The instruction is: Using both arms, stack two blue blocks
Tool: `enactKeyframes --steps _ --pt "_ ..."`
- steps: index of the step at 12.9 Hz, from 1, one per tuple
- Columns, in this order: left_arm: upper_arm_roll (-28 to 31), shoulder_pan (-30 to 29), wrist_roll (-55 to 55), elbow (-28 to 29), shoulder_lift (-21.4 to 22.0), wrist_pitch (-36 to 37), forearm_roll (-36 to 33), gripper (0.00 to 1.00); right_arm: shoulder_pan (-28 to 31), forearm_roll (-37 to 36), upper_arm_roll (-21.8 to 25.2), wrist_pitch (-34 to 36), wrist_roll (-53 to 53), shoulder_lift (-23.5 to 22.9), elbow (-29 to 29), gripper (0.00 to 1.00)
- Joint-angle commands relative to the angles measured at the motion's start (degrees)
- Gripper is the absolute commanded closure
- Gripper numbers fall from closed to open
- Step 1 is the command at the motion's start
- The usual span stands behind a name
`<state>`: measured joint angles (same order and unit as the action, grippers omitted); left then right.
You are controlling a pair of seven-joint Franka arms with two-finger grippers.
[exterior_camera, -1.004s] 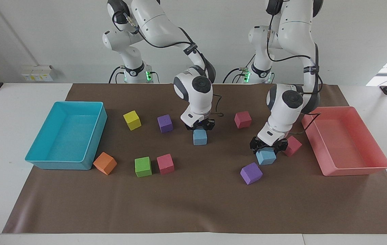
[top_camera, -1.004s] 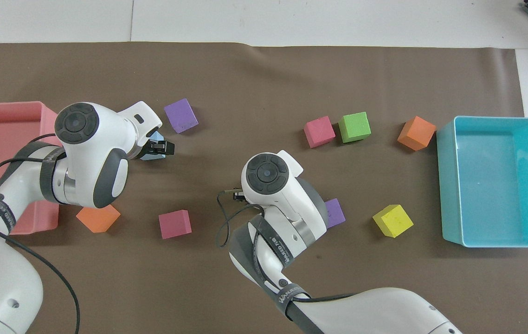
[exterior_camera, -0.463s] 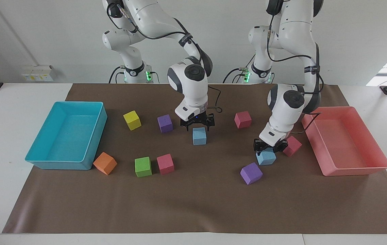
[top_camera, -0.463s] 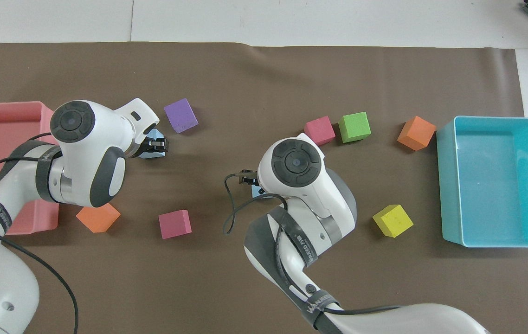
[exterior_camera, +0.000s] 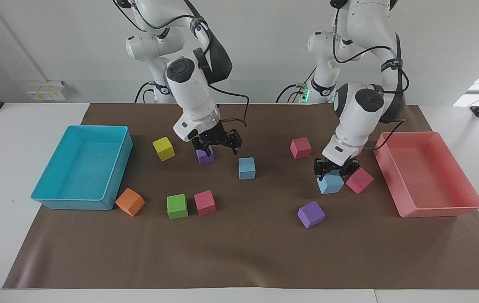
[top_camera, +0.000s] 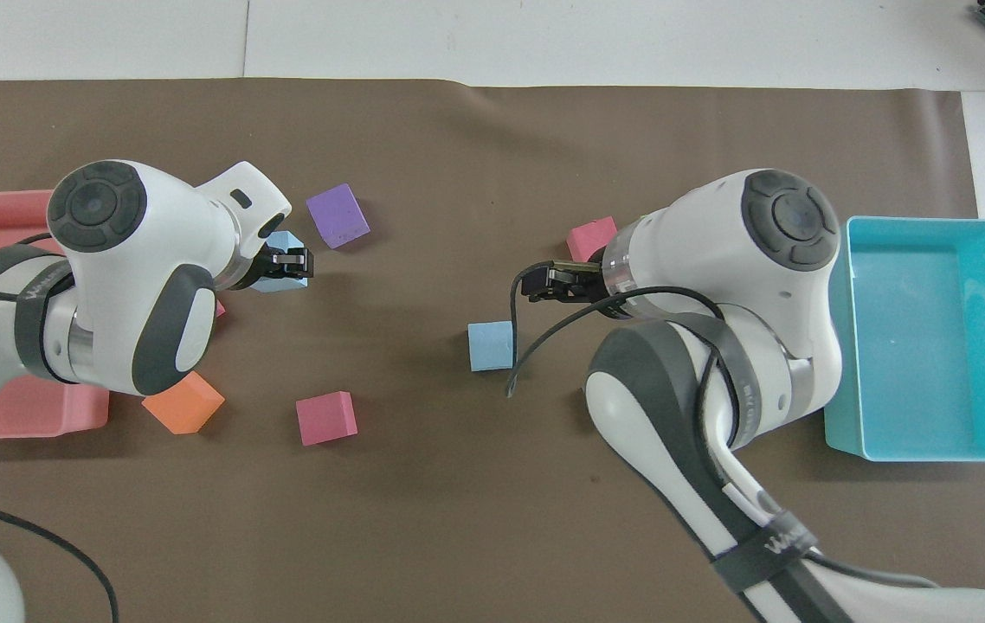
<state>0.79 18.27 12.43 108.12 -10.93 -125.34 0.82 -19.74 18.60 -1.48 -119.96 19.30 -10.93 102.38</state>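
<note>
Your left claw is clamped on one blue block to lift it; your right claw, fingers apart, hangs beside the other block.

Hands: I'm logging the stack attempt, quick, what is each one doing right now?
Left hand: closed on a blue block, near the pink tray.
Right hand: open, empty, raised beside the other blue block.

White table, brown mat, coloured cubes, turquoise tray, pink tray
</note>
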Motion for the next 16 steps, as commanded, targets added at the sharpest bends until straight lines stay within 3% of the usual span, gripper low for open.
enactKeyframes --steps 1,3,4,7,9,16 --pt "0.8 4.6 4.6 -2.4 0.9 3.1 -0.2 1.00 3.4 8.6 -0.5 1.7 -10.9 0.6 2.3 0.00" --pt "0.6 7.9 8.3 -5.3 0.1 3.2 -0.4 1.00 5.8 12.7 -0.6 3.2 -16.5 -0.1 3.5 0.00" --pt "0.7 10.8 8.9 -6.5 -1.6 3.2 -0.2 1.00 6.5 15.3 -0.6 3.1 -22.0 -0.5 4.6 0.06" --pt "0.7 17.2 17.9 -13.5 -7.7 3.1 -0.3 1.00 8.9 22.1 -0.5 2.8 -31.9 -2.2 5.7 0.60" --pt "0.6 19.1 18.6 -14.3 -8.3 2.9 0.4 1.00 9.4 25.2 -0.5 2.7 -32.4 -3.2 6.3 1.00" --pt "0.0 23.5 22.9 -12.3 -9.9 3.3 0.1 1.00 9.9 40.4 -0.5 1.1 -41.2 -6.3 11.9 1.00"
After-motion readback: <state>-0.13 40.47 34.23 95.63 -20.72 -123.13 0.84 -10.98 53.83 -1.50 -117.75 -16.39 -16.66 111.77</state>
